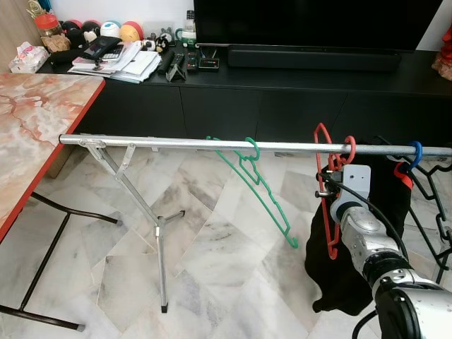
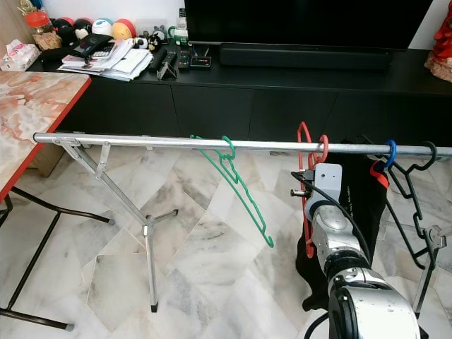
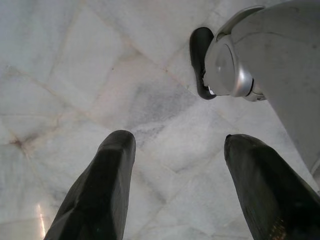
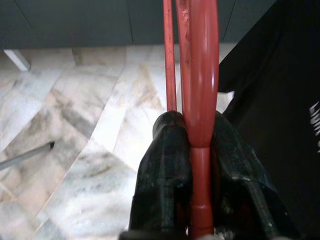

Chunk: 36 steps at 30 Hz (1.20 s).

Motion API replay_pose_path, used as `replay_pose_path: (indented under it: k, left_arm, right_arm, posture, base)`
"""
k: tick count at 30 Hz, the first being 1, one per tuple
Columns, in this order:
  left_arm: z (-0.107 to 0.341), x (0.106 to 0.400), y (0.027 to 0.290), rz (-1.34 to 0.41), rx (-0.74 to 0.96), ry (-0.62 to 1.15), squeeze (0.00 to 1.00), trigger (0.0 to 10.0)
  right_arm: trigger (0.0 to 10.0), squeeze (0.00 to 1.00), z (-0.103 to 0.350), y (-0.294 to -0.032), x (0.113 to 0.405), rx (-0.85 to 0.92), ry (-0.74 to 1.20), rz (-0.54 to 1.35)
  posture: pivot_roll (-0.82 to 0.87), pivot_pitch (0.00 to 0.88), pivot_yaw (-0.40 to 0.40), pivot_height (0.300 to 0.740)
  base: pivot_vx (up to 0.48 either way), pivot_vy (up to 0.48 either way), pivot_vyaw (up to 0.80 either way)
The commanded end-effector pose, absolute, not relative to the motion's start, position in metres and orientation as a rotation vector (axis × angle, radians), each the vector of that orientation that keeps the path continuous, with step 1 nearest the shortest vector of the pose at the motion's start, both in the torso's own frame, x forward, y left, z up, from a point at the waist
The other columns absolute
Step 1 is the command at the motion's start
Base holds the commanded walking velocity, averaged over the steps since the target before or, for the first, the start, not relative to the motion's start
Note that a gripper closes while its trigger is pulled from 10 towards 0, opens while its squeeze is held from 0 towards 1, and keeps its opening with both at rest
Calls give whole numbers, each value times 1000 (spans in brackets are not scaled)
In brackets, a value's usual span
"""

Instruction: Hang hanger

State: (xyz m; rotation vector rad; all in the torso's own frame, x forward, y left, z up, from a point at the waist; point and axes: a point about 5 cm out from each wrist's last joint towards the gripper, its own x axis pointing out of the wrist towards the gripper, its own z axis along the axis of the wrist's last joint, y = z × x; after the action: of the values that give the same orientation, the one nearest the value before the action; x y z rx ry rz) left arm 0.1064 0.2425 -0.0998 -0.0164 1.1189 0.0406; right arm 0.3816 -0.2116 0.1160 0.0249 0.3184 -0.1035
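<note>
A: Right gripper (image 4: 192,165), status?

B: Pressed together on the red hanger (image 1: 326,191), pinching its stem between both black fingers (image 4: 165,165). The right arm reaches up under the drying rail (image 1: 176,143), and the hanger's hook already curls over the bar.

A: So which step is this?

B: Late in the hanging, by my reading. The hook looks seated on the rail, with the frame dangling below and the gripper clamped on it. Release is not yet done.

A: What does the next move call for?

B: Probably spreading the fingers and backing the wrist off low and straight, so nothing snags the hook or drags it along the bar. A black garment (image 1: 353,247) hangs right beside the arm, so clearance there is tight.

A: The other side?

B: Left gripper (image 3: 175,185) spread wide, empty, pointing down at the marble floor (image 3: 75,75). Idle.

A: Neighbours on the rail?

B: A green hanger (image 1: 258,187) well apart towards the robot's left, tilted. A blue hook (image 1: 415,152) and black hangers (image 1: 431,191) on the far right.

A: Any containers?

B: A jar with a red lid (image 1: 46,23) at the far left of the dark TV cabinet (image 1: 282,78); contents too small to tell. Nothing else that holds anything near the work. A marble-patterned worktop (image 1: 35,120) edges in on the left, its visible part bare.
</note>
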Motion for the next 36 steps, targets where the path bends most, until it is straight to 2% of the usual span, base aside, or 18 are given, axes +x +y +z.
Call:
replay_pose_path:
  k: [1,11,12,21,23,24,25,30,31,32,33,34,36]
  left_arm:
    - [-105,90,237,35,-17,1174,0,10000]
    - [-109,85,226,16,-26,1185,0,10000]
    - [-109,84,226,13,-27,1187,0,10000]
    - [-109,82,228,19,-26,1181,0,10000]
    - [-102,93,243,121,-11,1074,0,10000]
    - [-102,93,243,121,-11,1074,0,10000]
    - [-95,107,252,177,-35,1001,0,10000]
    - [-83,134,259,190,-16,893,0,10000]
    - [-78,149,257,184,-8,842,0,10000]
    - [-78,149,257,184,-8,842,0,10000]
    - [-74,158,257,179,-1,809,0,10000]
    - [-74,158,257,179,-1,809,0,10000]
    - [-64,176,255,171,6,732,0,10000]
  right_arm:
    - [10000,0,114,-210,381,43,355,-96]
    - [10000,0,102,-203,377,65,435,-50]
    - [10000,1000,100,-202,376,75,437,-39]
    - [10000,1000,98,-203,375,83,426,-48]
    - [10000,1000,89,-204,369,109,437,-49]
    - [10000,1000,89,-204,369,109,437,-49]
    - [10000,1000,85,-203,367,116,447,-46]
    - [10000,1000,80,-199,364,123,447,-33]
    - [10000,627,78,-197,363,127,435,-18]
    - [10000,627,78,-197,363,127,435,-18]
    - [10000,0,77,-197,363,127,434,-14]
    - [10000,0,77,-197,363,127,434,-14]
    - [10000,0,74,-196,361,126,438,-8]
  posture:
    - [36,210,-6,740]
    - [32,217,-6,740]
    - [28,227,-8,740]
    - [27,233,-6,740]
    - [28,235,-1,740]
    - [28,235,-1,740]
    - [31,231,0,740]
    - [32,223,5,740]
    - [35,213,7,740]
    - [35,213,7,740]
    - [35,211,8,740]
    - [35,211,8,740]
    - [40,196,7,740]
  base:
    - [0,0,0]
    - [0,0,0]
    - [0,0,0]
    - [0,0,0]
    - [0,0,0]
    - [0,0,0]
    - [0,0,0]
    - [0,0,0]
    - [0,0,0]
    - [0,0,0]
    - [0,0,0]
    - [0,0,0]
    - [0,0,0]
